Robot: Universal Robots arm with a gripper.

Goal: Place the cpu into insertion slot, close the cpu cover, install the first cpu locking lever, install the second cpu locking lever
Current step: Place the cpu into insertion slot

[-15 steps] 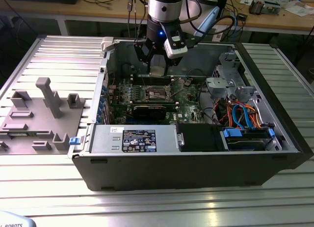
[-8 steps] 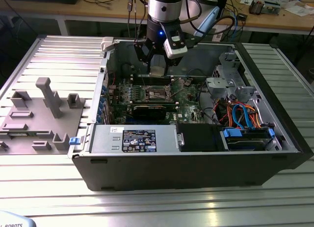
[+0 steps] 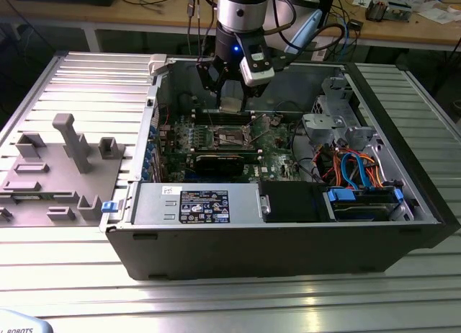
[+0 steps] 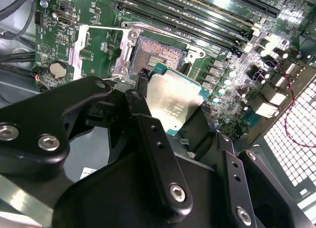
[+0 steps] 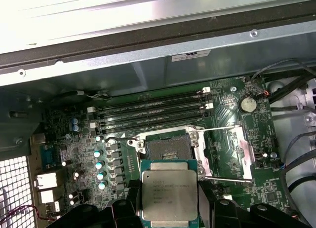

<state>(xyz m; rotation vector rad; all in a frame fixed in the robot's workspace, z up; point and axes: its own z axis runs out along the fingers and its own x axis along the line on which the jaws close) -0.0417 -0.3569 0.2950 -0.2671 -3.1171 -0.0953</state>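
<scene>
My gripper [image 3: 232,95] is shut on the cpu [image 3: 232,102], a flat square chip with a silvery top, and holds it just above the motherboard inside the open computer case. Both wrist views show the cpu [image 4: 175,102] [image 5: 169,193] level between black fingers [image 4: 142,87] [image 5: 132,206], beside the insertion slot and overlapping its edge. The insertion slot [image 4: 155,53] [image 5: 165,149] [image 3: 232,136] lies bare, dark centre showing. The cpu cover [image 5: 245,154] [image 4: 79,45] is flipped open beside it. Two thin locking levers [image 5: 222,128] stand raised along the cover.
Long memory slots [image 5: 153,114] run beside the socket on the green board. A black expansion card [image 3: 220,162] and power supply [image 3: 194,203] sit nearer the case front. Drive bays with orange and blue cables [image 3: 353,167] fill the exterior view's right. A grey fixture [image 3: 65,167] stands outside.
</scene>
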